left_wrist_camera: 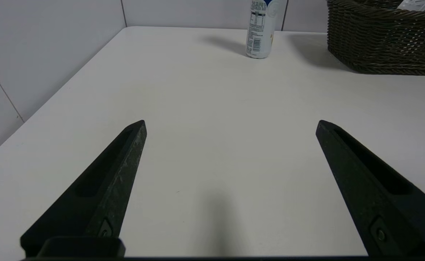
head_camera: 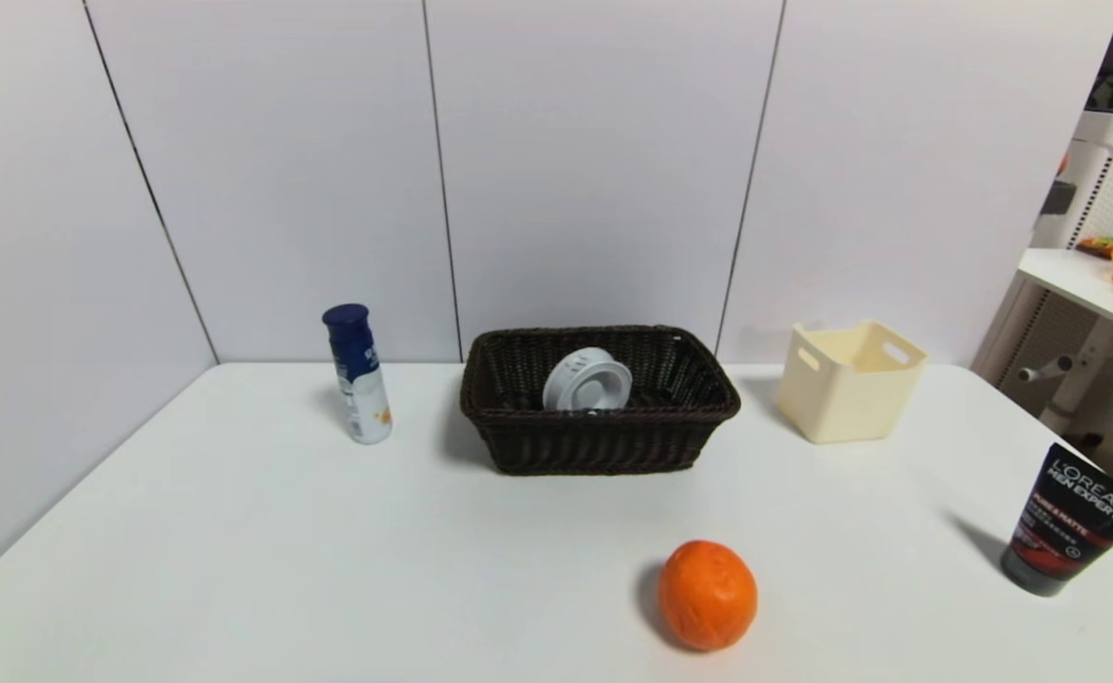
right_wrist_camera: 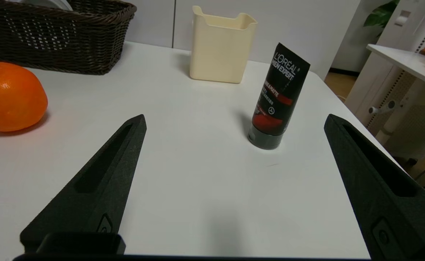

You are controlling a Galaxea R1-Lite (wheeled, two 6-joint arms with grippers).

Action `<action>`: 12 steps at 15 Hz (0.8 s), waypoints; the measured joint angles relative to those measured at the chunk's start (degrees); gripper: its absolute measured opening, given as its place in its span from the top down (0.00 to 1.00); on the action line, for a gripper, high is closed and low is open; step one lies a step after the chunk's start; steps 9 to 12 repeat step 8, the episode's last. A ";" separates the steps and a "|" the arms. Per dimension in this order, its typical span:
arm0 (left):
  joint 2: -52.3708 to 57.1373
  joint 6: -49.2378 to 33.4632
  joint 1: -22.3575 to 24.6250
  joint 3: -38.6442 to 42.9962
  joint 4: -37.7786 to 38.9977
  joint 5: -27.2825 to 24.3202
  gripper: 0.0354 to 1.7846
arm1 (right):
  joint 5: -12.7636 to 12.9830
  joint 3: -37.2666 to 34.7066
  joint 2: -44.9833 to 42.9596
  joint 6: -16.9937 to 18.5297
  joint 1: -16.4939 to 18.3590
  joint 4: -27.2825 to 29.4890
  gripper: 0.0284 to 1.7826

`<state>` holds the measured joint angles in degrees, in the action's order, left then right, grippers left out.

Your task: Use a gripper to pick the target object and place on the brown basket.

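The white round lid-like disc (head_camera: 587, 380) lies tilted inside the dark brown wicker basket (head_camera: 603, 446) at the back middle of the table. A sliver of the disc (left_wrist_camera: 420, 5) shows over the basket rim (left_wrist_camera: 382, 40) in the left wrist view, and another sliver (right_wrist_camera: 49, 3) over the basket (right_wrist_camera: 53, 40) in the right wrist view. Neither gripper shows in the head view. My left gripper (left_wrist_camera: 231, 125) is open and empty above the bare table near its left front. My right gripper (right_wrist_camera: 235, 119) is open and empty above the table near the right front.
A blue-capped white bottle (head_camera: 358, 375) stands left of the basket. A cream plastic bin (head_camera: 850, 379) stands to its right. An orange (head_camera: 707, 595) lies near the front middle. A black L'Oreal tube (head_camera: 1066, 520) stands at the right edge. White walls close the back and left.
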<state>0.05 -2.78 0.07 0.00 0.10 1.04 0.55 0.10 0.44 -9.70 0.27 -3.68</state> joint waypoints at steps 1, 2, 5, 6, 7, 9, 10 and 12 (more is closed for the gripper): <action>0.00 0.02 0.00 0.00 -0.02 0.00 0.06 | -0.11 -0.02 -0.26 -0.11 0.00 0.02 0.05; 0.00 0.00 0.00 0.00 -0.02 0.00 0.06 | 0.00 -0.02 -0.44 0.06 0.00 -0.01 0.05; 0.00 0.00 0.00 0.00 0.00 0.00 0.06 | -0.02 -0.07 -0.55 0.20 0.00 0.02 0.05; 0.00 0.00 0.00 0.00 0.00 0.00 0.06 | 0.02 -0.07 -0.55 0.17 0.00 0.02 0.05; 0.00 0.00 0.00 0.00 0.00 0.00 0.06 | 0.02 -0.07 -0.55 0.23 0.00 0.02 0.05; 0.02 0.00 0.00 0.00 0.00 -0.02 0.06 | 0.07 -0.07 -0.55 0.30 0.00 0.00 0.05; 0.02 0.00 0.00 0.00 0.00 -0.02 0.06 | 0.07 -0.07 -0.55 0.30 0.00 0.00 0.05; 0.02 0.00 0.00 0.00 0.00 -0.02 0.06 | 0.07 -0.07 -0.55 0.30 0.00 0.00 0.05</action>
